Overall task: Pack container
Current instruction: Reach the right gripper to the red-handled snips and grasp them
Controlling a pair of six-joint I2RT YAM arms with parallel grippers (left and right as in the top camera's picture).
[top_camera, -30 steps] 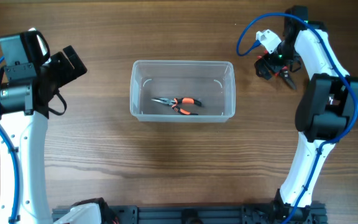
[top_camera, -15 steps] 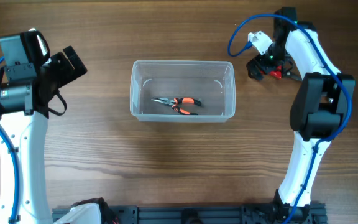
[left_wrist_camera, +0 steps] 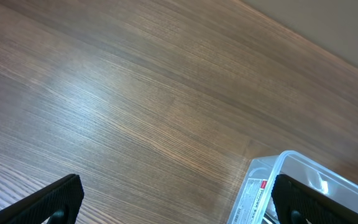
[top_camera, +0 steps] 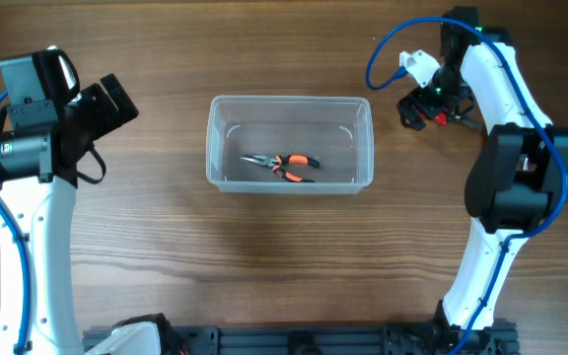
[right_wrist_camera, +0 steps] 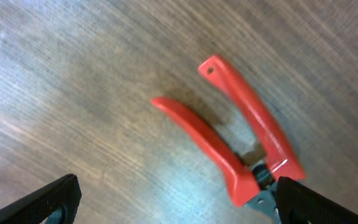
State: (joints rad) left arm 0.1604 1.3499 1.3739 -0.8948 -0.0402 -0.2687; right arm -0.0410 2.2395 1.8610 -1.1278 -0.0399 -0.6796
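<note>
The clear plastic container sits mid-table with orange-and-black pliers lying inside. Its corner shows in the left wrist view. A red-handled tool lies on the wood at the far right; in the overhead view it is mostly hidden under my right gripper. My right gripper hovers just above it, open, its fingers spread wide with the tool's pivot beside the right finger. My left gripper is open and empty, held above the table well left of the container.
The table is bare brown wood. The right arm's blue cable loops above the container's far right corner. The arm bases stand at the front edge.
My right gripper has risen a little and shifted slightly toward the front over the red-handled tool. The left arm, container and pliers have not moved.
</note>
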